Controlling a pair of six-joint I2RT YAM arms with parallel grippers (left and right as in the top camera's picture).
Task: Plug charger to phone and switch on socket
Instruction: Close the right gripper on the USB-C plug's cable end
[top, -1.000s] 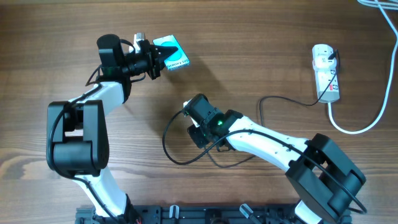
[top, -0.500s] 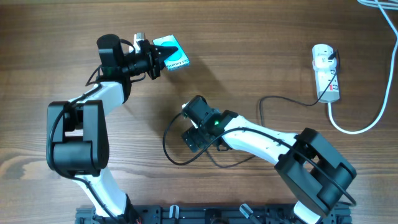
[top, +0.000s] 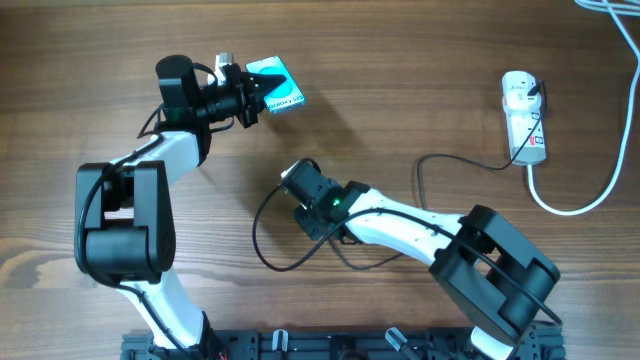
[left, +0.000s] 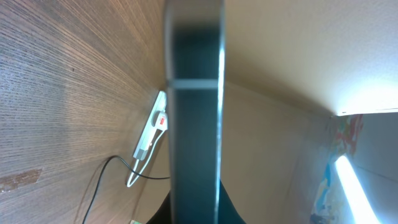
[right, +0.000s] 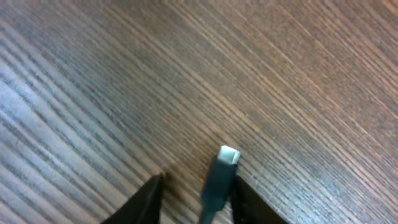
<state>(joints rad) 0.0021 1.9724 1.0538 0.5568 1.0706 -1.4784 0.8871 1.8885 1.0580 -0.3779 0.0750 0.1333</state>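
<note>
As the right hand (right: 196, 188) closes around it, not yet gripping, the charger (right: 219, 174) points forward (tipped rightward).

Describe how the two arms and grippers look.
Both arms match: white curved shells between bulky black joints. The left arm ends in an all-black left gripper with thin black cables at its wrist. The right arm has a small green light near its wrist; the right gripper has dark tapered fingers.

Phone (top: 278, 86): teal screen, white strip. Charger (right: 216, 182): black (silver tip (right: 229, 154)). Socket (top: 520, 120): white, red mark. Tabletop (top: 400, 80): brown, fine streaked wood grain.
</note>
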